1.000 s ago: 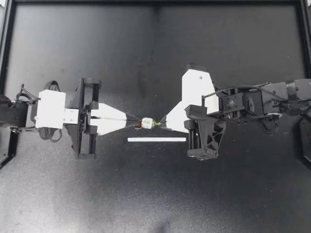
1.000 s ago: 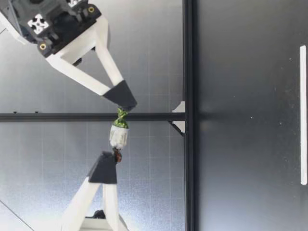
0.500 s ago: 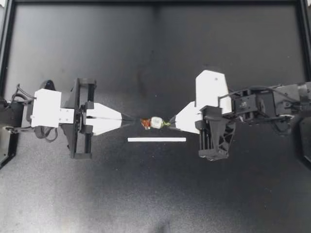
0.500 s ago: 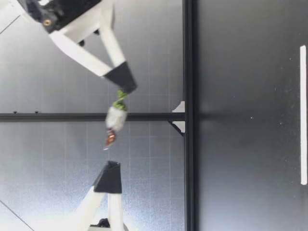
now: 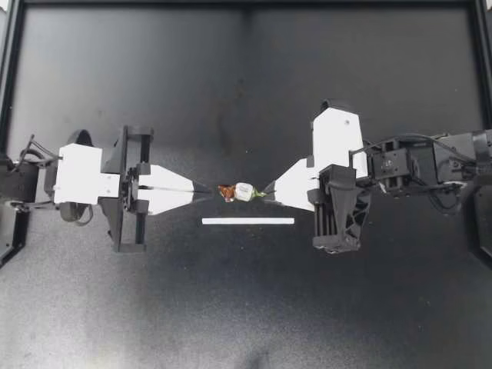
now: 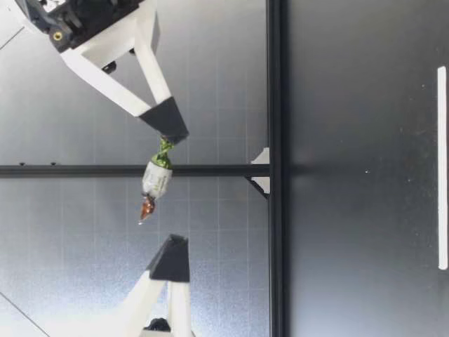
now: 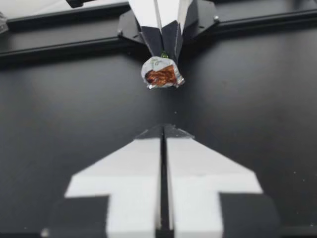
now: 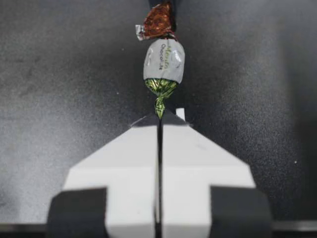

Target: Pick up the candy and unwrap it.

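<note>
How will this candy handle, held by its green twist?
Probably light: the candy sticks out sideways from my right hand on one twist. That crumpled foil might slip or tear if tugged. Its rounded body would likely roll if dropped.

The candy (image 5: 240,191) wears crinkled, glossy foil, coppery at its left twist and green at its right, with a smoother white band between. The left gripper (image 5: 207,189) and right gripper (image 5: 266,191) have fingers (image 5: 173,201) of smooth matt white plastic, black-tipped. The surface (image 5: 246,307) is matt black, finely grained and speckled.
</note>
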`<state>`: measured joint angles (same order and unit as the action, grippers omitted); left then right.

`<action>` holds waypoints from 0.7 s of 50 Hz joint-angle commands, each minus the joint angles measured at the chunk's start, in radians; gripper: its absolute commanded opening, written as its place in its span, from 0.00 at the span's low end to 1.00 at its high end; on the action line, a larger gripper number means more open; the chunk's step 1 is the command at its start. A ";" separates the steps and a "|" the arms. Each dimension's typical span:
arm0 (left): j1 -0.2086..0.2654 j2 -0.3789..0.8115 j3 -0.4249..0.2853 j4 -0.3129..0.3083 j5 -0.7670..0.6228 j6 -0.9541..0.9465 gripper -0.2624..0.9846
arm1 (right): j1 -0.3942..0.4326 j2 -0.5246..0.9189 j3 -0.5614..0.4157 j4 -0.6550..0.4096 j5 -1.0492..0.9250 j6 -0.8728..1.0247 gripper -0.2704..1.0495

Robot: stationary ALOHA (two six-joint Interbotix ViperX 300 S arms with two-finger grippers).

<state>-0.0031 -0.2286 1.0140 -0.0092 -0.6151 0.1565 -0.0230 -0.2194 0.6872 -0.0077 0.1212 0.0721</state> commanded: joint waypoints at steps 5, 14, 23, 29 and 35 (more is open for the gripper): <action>-0.003 -0.014 -0.015 0.003 -0.005 0.000 0.43 | 0.005 0.003 -0.028 0.000 -0.012 0.002 0.06; -0.003 -0.003 -0.037 0.003 -0.005 -0.012 0.72 | 0.003 0.032 -0.048 0.000 -0.014 0.000 0.06; -0.003 0.000 -0.048 0.002 -0.005 -0.012 0.69 | 0.005 0.057 -0.064 0.000 -0.015 0.000 0.06; -0.003 -0.005 -0.046 0.002 -0.008 -0.014 0.67 | 0.003 0.061 -0.069 0.000 -0.014 0.000 0.06; -0.003 -0.008 -0.044 0.002 -0.008 -0.014 0.67 | 0.005 0.060 -0.069 0.000 -0.014 0.000 0.06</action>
<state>-0.0046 -0.2209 0.9879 -0.0077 -0.6136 0.1427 -0.0230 -0.1473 0.6397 -0.0077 0.1166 0.0721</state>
